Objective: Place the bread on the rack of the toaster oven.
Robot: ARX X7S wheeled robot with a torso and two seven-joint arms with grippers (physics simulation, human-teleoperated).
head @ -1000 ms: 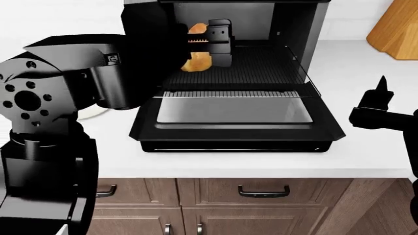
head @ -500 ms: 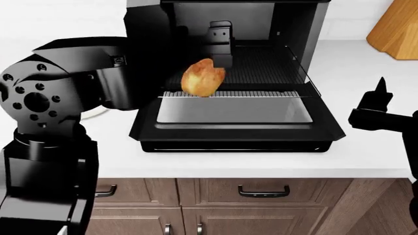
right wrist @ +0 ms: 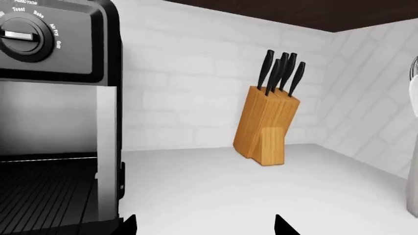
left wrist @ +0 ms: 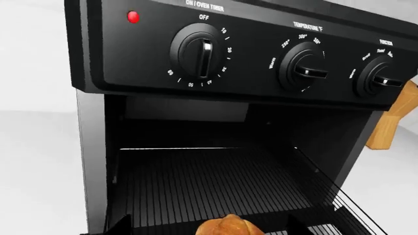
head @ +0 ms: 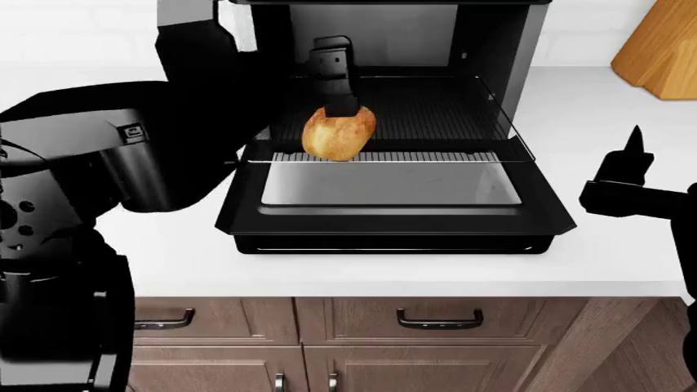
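The bread (head: 339,132), a golden-brown roll, rests on the front part of the wire rack (head: 436,110) inside the toaster oven (head: 521,49), just behind the dropped-down door (head: 392,192). My left gripper (head: 335,82) hangs open just above the bread, not touching it. In the left wrist view the bread's top (left wrist: 228,227) shows between my wide-apart left fingertips (left wrist: 121,226), with the rack (left wrist: 209,181) beyond. My right gripper (head: 626,171) is open and empty over the counter to the right of the oven; its tips (right wrist: 128,226) frame bare counter.
A wooden knife block (head: 659,49) stands at the back right and also shows in the right wrist view (right wrist: 267,125). The oven's knob panel (left wrist: 202,51) is above the opening. The open door juts toward the counter's front edge; drawers (head: 436,318) are below.
A second ago my left gripper held the bread inside the oven. It let go, the bread dropped to the rack's front, and the gripper has since lifted and drawn back slightly.
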